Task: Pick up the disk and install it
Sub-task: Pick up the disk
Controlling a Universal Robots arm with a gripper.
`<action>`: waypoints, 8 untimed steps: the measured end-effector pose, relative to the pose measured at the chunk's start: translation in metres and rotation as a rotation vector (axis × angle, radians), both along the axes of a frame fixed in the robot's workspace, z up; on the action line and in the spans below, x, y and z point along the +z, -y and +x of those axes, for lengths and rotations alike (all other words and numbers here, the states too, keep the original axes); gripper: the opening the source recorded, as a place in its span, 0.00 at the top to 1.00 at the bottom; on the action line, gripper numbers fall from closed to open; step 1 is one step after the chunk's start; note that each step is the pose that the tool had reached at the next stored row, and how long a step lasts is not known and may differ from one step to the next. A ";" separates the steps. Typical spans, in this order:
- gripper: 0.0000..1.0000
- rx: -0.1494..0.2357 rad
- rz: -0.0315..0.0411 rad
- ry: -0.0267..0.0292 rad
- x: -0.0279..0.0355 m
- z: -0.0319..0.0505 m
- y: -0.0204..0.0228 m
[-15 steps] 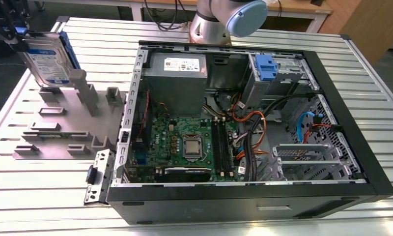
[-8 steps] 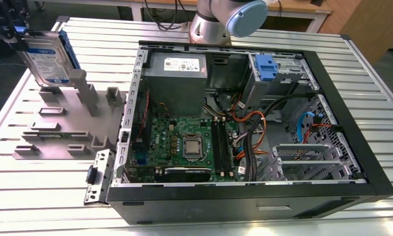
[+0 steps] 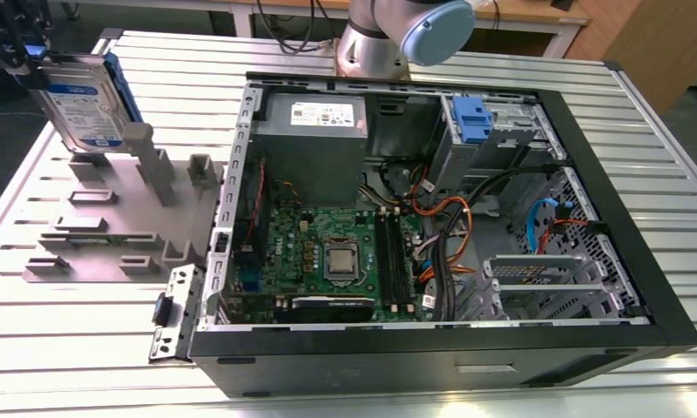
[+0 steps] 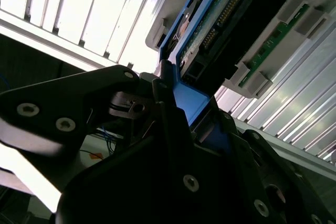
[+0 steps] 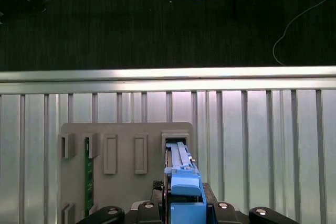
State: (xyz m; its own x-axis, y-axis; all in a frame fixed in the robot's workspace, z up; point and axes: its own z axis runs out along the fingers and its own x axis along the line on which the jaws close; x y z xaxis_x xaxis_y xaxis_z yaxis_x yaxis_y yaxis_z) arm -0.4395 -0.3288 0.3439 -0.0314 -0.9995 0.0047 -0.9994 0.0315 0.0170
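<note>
Our end effector [image 5: 184, 211] clamps the disk [image 3: 84, 104] upright, long axis vertical, over the holder [image 3: 104, 252]; the case [image 3: 418, 353] lies to the exterior view's right.

"Where was the disk [image 3: 84, 103]?"

"In the upper left of the exterior view. It stood nearly upright on a short edge."

"What did it look like?"

"It was a flat silver slab. Its white-and-blue label faced the camera, and a blue plastic frame ran along its side."

"Was it loose?"

"No. My pincer [image 5: 185, 208] was clamped on its blue frame. The first wrist view showed it edge-on, and the second showed its circuit-board underside."
</note>
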 end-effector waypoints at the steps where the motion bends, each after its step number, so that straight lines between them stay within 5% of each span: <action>1: 0.63 0.000 0.0000 0.0001 0.0002 0.0000 0.0000; 8: 0.63 0.000 -0.0010 0.0000 0.0015 0.0000 0.0000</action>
